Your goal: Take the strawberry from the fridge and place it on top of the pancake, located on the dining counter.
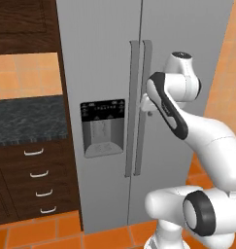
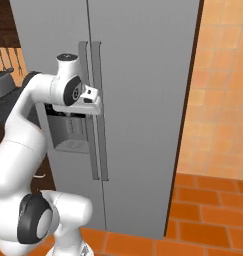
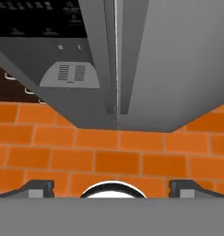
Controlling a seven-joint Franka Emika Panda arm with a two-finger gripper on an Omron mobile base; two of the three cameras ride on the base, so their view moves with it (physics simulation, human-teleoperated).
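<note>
Both doors of the fridge are standing shut, hiding the strawberry somewhere inside. The gripper is hovering wide open and empty by the right handle; a misaligned close risks slipping off.

- Fridge, centre frame: smooth matt grey metal; glossy black dispenser panel.
- Cabinets, lower left: dark wood; speckled black stone top.
- Floor, bottom: matt orange tile.
</note>
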